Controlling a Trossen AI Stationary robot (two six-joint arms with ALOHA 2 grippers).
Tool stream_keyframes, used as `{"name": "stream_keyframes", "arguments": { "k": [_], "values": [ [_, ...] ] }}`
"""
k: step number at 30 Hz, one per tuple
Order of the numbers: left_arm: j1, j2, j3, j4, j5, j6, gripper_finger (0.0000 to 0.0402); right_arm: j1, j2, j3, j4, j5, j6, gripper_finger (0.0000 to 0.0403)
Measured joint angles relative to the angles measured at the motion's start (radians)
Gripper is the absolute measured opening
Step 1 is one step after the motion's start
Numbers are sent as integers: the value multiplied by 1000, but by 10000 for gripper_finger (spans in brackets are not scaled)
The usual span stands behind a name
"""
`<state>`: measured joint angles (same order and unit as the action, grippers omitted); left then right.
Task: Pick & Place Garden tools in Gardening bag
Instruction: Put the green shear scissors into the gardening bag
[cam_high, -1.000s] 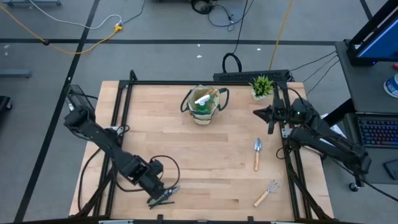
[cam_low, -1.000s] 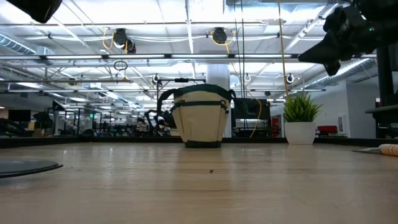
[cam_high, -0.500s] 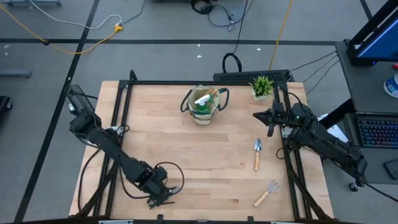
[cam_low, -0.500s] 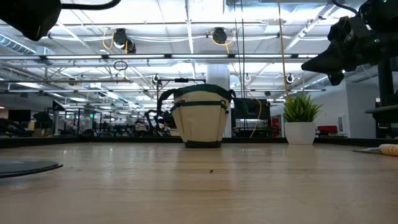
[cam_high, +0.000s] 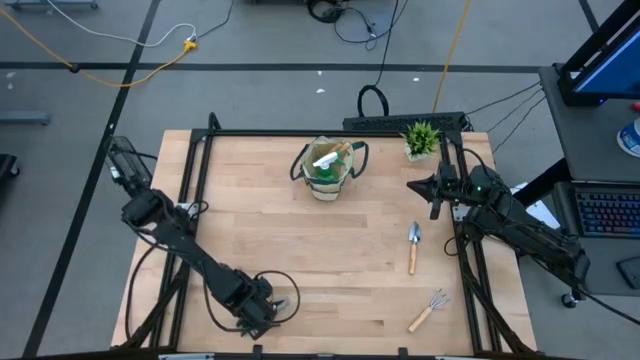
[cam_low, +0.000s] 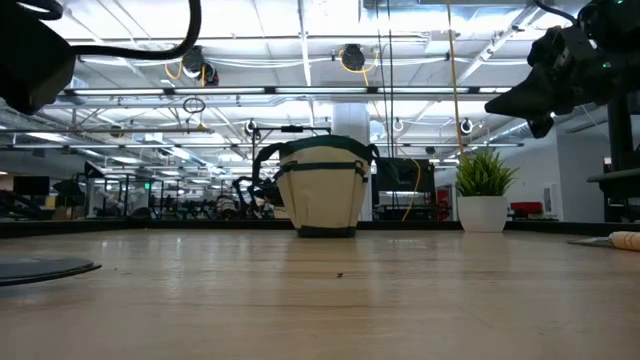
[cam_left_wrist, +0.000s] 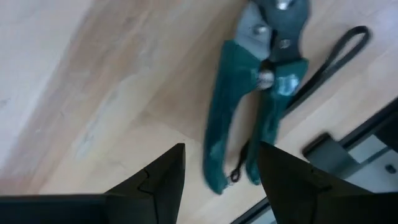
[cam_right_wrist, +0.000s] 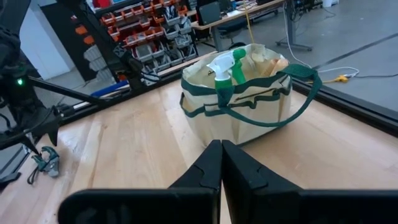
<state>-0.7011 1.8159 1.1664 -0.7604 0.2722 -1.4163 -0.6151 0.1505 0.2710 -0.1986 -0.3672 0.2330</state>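
The left gripper (cam_left_wrist: 221, 171) hovers with fingers spread just above the pruning shears (cam_left_wrist: 258, 106), which lie flat at the table's (cam_high: 260, 250) front edge, far from the gardening bag (cam_high: 327, 172). The right gripper (cam_right_wrist: 221, 163) hangs to the right of the bag, its fingers pressed together, pointing at it. The bag stands upright at the table's rear centre, with a spray bottle (cam_right_wrist: 227, 67) poking out. A trowel (cam_high: 413, 246) and hand rake (cam_high: 429, 309) lie forward and right of the bag.

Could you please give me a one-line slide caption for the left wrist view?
Left gripper, jaws open, hovering over green-handled pruning shears lying on the wooden table.
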Motion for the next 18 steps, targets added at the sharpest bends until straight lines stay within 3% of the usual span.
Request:
{"name": "stream_keyframes", "arguments": {
  "k": [15,18],
  "values": [
    [-29,90,5,34,25,18,199,0,0,0,0,0,18,0],
    [-30,92,5,33,12,23,180,0,0,0,0,0,19,0]
  ]
}}
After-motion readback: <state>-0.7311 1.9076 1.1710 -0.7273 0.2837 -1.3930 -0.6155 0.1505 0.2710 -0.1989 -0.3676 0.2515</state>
